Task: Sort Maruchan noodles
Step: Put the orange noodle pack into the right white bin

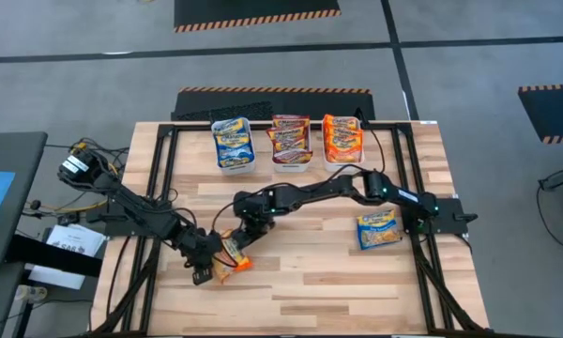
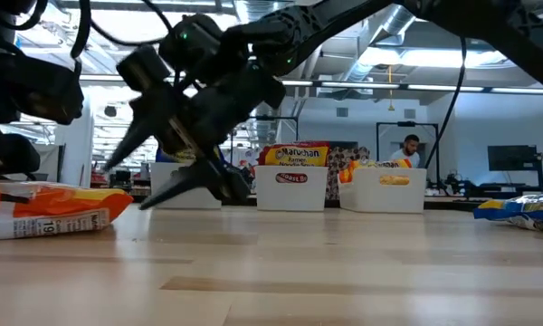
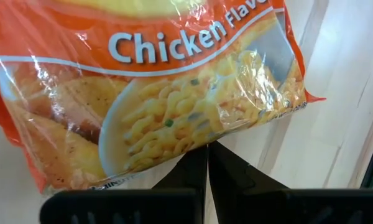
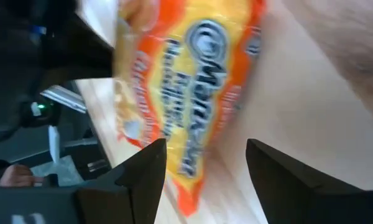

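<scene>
Lighting was bright and even, from ceiling fixtures. Glare streaked the orange packet (image 3: pixel 155 93) wrapper. The right wrist view was motion-blurred; near arms in the low view were soft.

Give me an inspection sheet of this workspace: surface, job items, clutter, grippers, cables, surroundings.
Surface: light wooden table top on a black frame.
Job's things: three white bins along the far edge hold blue, maroon and orange packets, sorted by colour. A loose orange packet lies near the front left; a loose blue packet lies right of centre.
Clutter: nothing seen.
Grippers: left gripper shut at the orange packet's edge, a grip cannot be confirmed; right gripper open, just behind the same packet.
Cables: loose bundle off the table's left edge; more run along both arms.
Surroundings: grey floor with hazard-striped mats; in the low view, a person stands far behind the bins.
</scene>
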